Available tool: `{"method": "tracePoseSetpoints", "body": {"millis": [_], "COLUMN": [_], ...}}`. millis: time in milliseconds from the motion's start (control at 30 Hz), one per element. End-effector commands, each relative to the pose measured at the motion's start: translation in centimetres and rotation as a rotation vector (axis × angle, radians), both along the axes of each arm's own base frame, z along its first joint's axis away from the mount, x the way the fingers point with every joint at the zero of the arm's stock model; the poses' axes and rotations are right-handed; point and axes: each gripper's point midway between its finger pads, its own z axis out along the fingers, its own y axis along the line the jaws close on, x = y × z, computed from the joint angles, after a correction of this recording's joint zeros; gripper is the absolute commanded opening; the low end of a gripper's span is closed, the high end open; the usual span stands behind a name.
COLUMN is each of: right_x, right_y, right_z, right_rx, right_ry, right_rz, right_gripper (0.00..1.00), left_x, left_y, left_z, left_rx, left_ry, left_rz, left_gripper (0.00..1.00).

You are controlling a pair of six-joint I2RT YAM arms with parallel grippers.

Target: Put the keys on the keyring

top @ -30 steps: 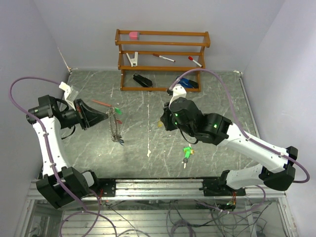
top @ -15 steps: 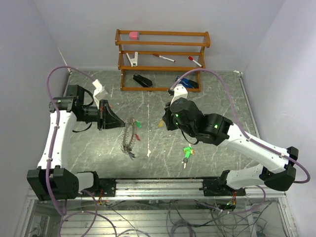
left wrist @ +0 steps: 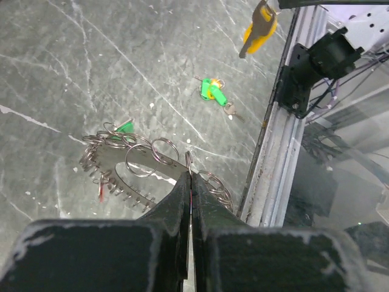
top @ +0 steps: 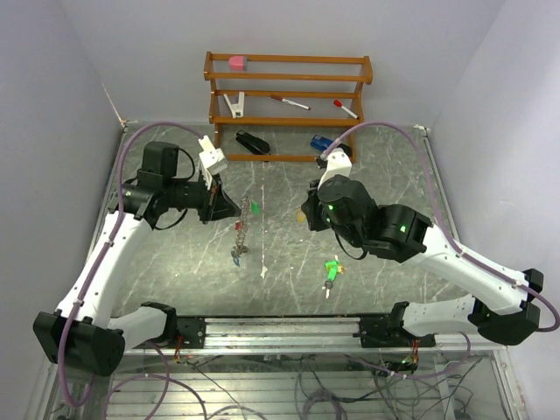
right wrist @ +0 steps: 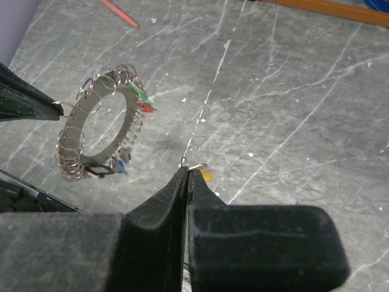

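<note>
Plainly, the weak spot is the left gripper's hold: its fingers are pressed together on only one thin split ring at the rim of the keyring. The ring dangles below the tips over the grey table, left of centre. A quick move could set it swinging, twist it edge-on, or pull the wire out of the pinch. The right gripper is likewise clamped on the tiny loop of a yellow-orange key, so that key can pivot freely. With both parts loose, I judge that lining the loop up with the ring will be fiddly, and a miss may knock the key free. The green key lies on the table near the front rail.

Compared with a second ago, the left arm has swung in from the left edge towards the middle. It has carried the keyring nearer the right gripper, which has shifted only slightly. The green key has not moved.
</note>
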Motion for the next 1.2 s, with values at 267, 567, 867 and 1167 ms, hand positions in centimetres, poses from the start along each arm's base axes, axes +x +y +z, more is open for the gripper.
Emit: {"method": "tracePoseSetpoints", "body": {"millis": [267, 567, 867, 1167], "right_x": [-1.4, -2.9, -3.5, -3.1], "right_y": [1.6, 4.3, 6.7, 8.1], "right_z": [0.2, 1.0, 1.3, 0.7], "right_rx": [0.065, 0.107, 0.132, 0.103], "right_ry": [0.016, 0.080, 0.122, 0.118], "right_rz": [0.113, 0.234, 0.287, 0.294], "right_gripper": [0.00, 0.00, 0.00, 0.00], "left_x": [-1.8, -2.0, -1.3, -1.6], "left_y": [-2.6, -2.9, -2.6, -2.7], "left_z": [1.6, 1.6, 1.9, 3.2], "left_rx": [-0.047, -0.011, 0.015, -0.010], "left_ry": [-0.133, -0.158, -0.176, -0.179], "left_rz": [-0.140, -0.143, -0.101, -0.107], "left_gripper": [0.07, 0.07, 0.07, 0.07]}}
